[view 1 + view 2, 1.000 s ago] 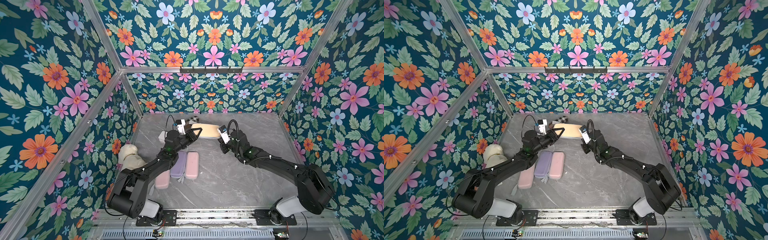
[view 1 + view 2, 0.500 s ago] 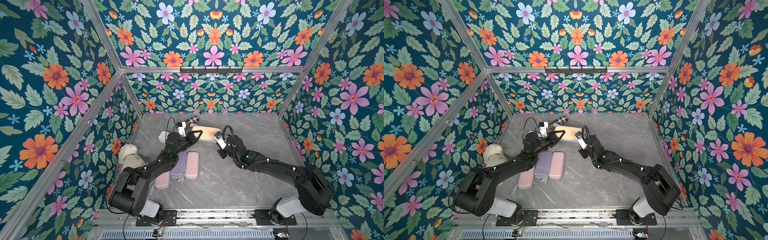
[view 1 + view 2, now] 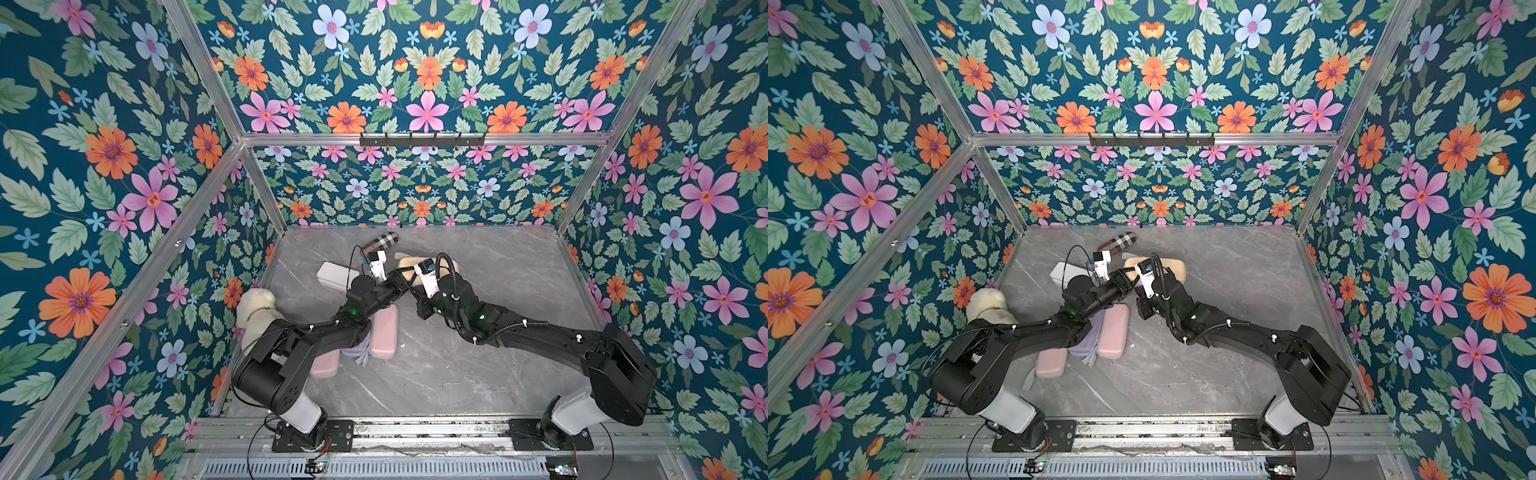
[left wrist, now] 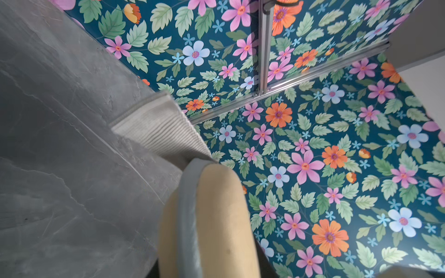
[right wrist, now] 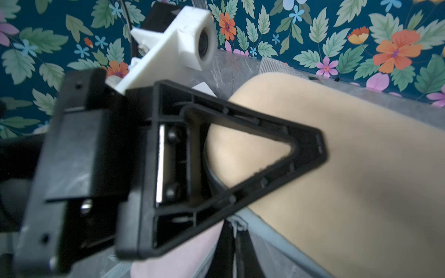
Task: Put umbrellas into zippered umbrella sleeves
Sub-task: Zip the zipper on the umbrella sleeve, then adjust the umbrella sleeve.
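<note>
- Running this one remotely. The tan-yellow sleeve (image 3: 452,265) is held up toward the back middle of the desk (image 3: 478,374), and both arms meet at one end of it.
- My left gripper (image 3: 405,275) has its jaws grasping that end of the tan-yellow sleeve. In the right wrist view, one triangular black finger (image 5: 310,144) lies against the sleeve's tan shell.
- The left wrist view looks along the sleeve. Its grey zipper band (image 4: 190,216) runs round the edge, and a ribbed grey strap (image 4: 156,125) sticks out in the air from the sleeve's end.
- My right gripper (image 3: 414,291) has its jaws clenched tight, with the tips down at the zipper band. Can't tell whether they're pinching the zipper pull or nothing at all, it's too blurry there.
- The other three sleeves sit side by side, touching, nearer the front and partly under my left arm. There's a pink sleeve (image 3: 384,332), a lavender sleeve (image 3: 1086,343) next to it, then a second pink sleeve (image 3: 324,365). All three look closed in both top views.
- Other stuff on the desk: a tan plaid roll (image 3: 380,242) near the back wall, a white box (image 3: 332,275) just beside the left wrist, and a white plush toy (image 3: 254,305) at the desk's left edge.
</note>
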Available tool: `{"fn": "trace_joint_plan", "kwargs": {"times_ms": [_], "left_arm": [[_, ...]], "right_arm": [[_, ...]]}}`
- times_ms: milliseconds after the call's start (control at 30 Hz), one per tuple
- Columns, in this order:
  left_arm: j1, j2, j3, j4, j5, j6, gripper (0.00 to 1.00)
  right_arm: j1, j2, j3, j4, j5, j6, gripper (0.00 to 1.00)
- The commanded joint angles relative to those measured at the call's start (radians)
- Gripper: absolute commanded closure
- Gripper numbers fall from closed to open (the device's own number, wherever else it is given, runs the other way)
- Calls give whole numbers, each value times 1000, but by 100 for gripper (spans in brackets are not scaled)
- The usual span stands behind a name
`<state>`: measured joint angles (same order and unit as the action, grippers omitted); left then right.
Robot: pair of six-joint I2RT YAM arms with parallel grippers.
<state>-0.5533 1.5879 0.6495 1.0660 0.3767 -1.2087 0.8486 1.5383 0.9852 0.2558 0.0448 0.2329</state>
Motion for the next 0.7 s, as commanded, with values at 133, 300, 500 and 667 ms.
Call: {"fn": "trace_joint_plan", "kwargs": {"times_ms": [133,300,500,667], "left_arm": [[43,-9,-82,216,-130,-101,100],[32,25,-97,306,-201,-150,100],[-33,65,-75,348,-264,-185,93],[-93,88,-49,367,-284,-197,88]], "right_arm": [[-120,-117,-134,63,-236,374,54],[-245,-226,-265,139,-262,642,32],[-260,-143,-276,422,-221,914,26],[-249,-29,-262,607,-170,1026,26]]}}
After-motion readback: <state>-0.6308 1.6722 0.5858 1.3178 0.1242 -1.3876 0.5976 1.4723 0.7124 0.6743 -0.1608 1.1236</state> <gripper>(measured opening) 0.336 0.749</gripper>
